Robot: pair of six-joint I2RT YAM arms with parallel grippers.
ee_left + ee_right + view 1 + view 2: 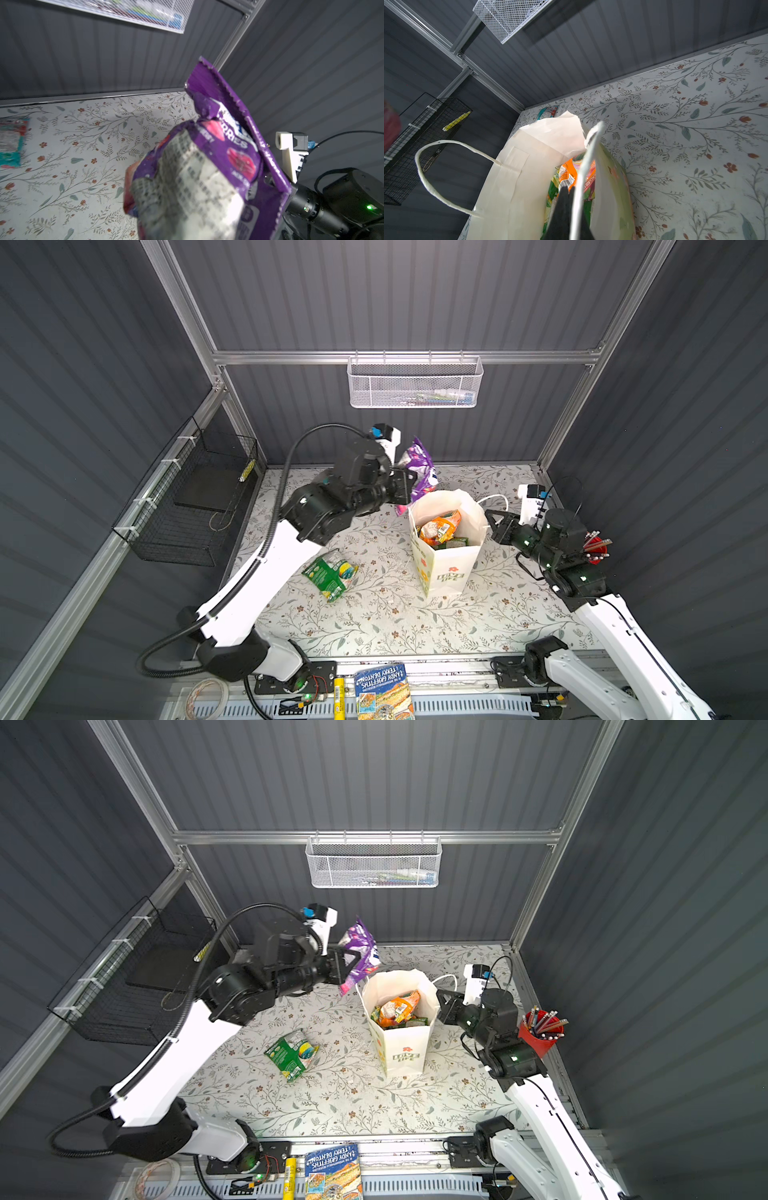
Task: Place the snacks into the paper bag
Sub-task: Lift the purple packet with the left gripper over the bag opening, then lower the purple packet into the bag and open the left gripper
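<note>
left wrist view shows the purple packet (pixel 218 166) up close. my left gripper (pixel 410 489) pinches it, raised clear of the floral table (pixel 374 622), just beside the far-left rim of the paper bag (pixel 446 568). the bag stands upright mid-table, mouth open, with orange and green packets (pixel 440 529) inside. my right gripper (pixel 491 521) sits at the bag's right rim, jaws pressed together; i cannot tell whether paper is caught. a green packet (pixel 330 574) lies flat left of the bag. a teal-white packet (pixel 12 143) lies near the back wall. room: dark ribbed walls (pixel 415 302), aluminium frame (pixel 291 357), white mesh basket (pixel 415 383) on the back rail, black wire basket (pixel 195 506) on the left wall.
</note>
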